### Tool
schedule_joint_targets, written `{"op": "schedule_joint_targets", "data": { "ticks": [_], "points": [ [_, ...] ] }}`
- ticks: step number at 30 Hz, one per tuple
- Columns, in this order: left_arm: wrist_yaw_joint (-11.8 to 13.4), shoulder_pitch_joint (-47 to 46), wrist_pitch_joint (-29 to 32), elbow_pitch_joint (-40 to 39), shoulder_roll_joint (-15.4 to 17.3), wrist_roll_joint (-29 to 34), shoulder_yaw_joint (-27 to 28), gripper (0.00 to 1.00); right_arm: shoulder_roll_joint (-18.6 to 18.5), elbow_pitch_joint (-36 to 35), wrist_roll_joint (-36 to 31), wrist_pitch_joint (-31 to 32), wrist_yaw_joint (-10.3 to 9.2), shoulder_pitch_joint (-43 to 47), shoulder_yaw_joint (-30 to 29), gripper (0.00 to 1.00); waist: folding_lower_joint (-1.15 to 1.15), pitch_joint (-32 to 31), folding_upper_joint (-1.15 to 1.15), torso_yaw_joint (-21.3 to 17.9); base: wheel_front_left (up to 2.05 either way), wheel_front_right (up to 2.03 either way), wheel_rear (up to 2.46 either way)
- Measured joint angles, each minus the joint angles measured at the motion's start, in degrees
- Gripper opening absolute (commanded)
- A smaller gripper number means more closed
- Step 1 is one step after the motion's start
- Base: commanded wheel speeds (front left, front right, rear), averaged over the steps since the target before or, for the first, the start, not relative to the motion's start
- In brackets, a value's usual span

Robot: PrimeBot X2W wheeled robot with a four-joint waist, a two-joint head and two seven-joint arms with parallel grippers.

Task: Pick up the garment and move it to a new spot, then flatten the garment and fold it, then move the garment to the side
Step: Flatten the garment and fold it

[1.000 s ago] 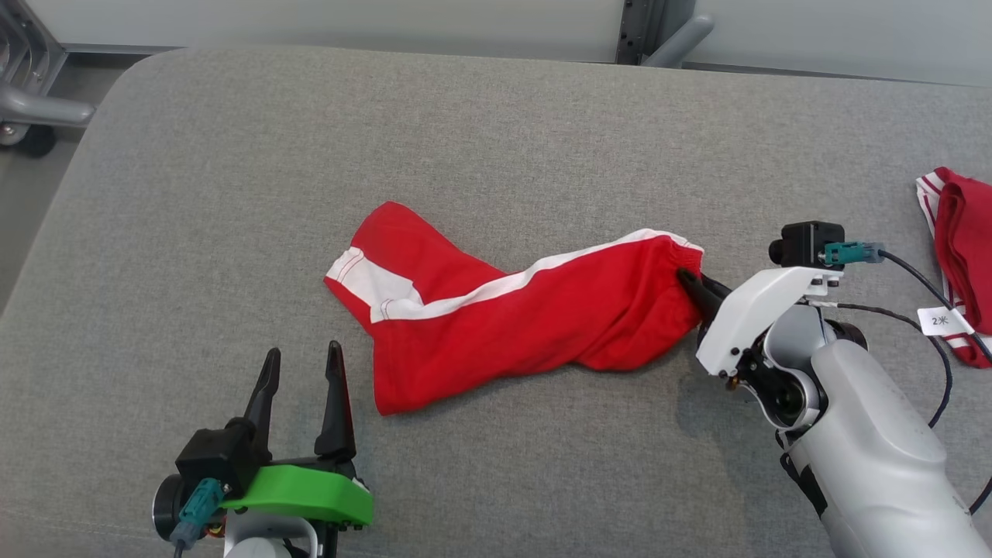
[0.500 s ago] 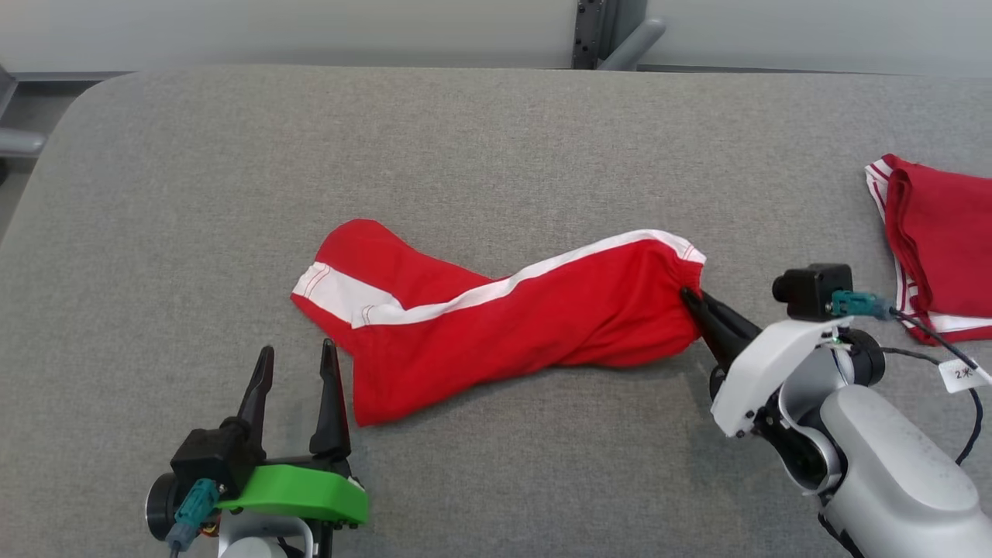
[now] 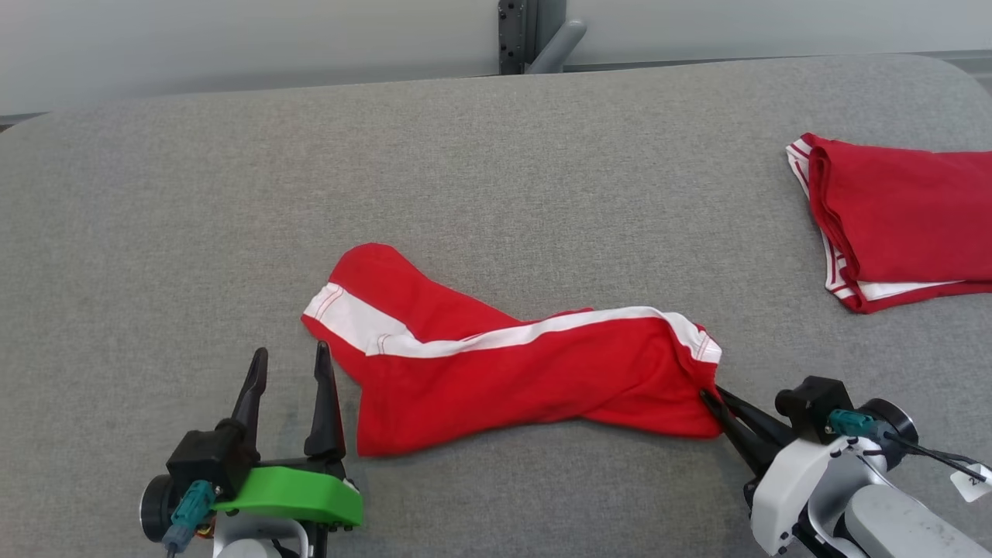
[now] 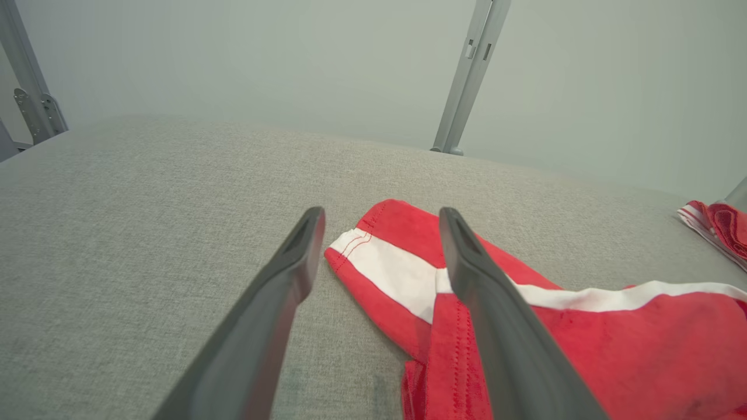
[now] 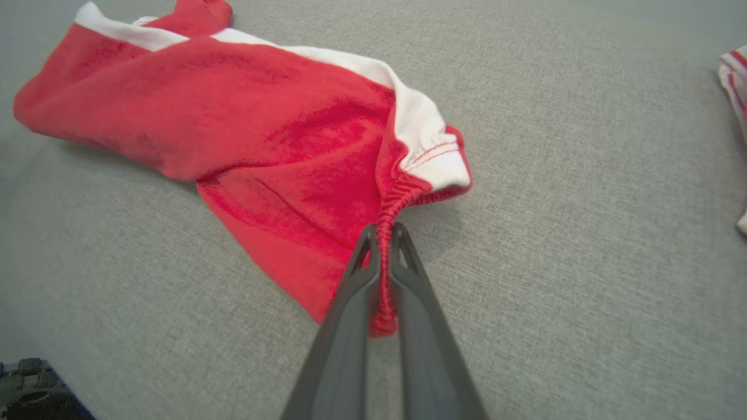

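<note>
Because the garment (image 3: pixel 504 372) has to be dragged to a fresh spot, the right end effector (image 3: pixel 707 397) pinches its gathered elastic waistband, fingers pressed together on the cloth. The red shorts lie twisted and rumpled (a white stripe runs along the far edge) mid-counter (image 3: pixel 496 170), toward the near side. The left end effector (image 3: pixel 291 350) sits spread and empty just beside the hem, probably ready for flattening.
</note>
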Motion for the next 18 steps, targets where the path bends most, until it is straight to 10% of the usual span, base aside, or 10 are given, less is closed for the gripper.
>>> {"op": "schedule_joint_targets", "data": {
  "ticks": [15, 17, 18],
  "points": [
    [-1.8, -0.6, 0.0, 4.4, 0.0, 0.0, -2.5, 1.00, 2.1, 11.4, -14.7, -7.7, 0.03, 0.6, -2.5, 0.00, 0.00, 0.0, 0.00, -2.2, 0.00, 0.00, 0.00],
    [-1.8, -0.6, 0.0, 4.5, 0.0, 0.0, -2.5, 1.00, 3.4, 12.2, -14.7, -7.9, 0.02, 0.9, -4.6, 0.31, 0.00, -0.1, 0.00, -2.3, 0.00, 0.00, 0.00],
    [-1.8, -0.6, 0.0, 4.5, 0.0, 0.0, -2.5, 1.00, 4.0, 12.3, -14.6, -8.0, 0.03, 1.2, -5.8, 0.31, 0.00, -0.1, 0.00, -2.4, 0.00, 0.00, 0.00]
  ]
}}
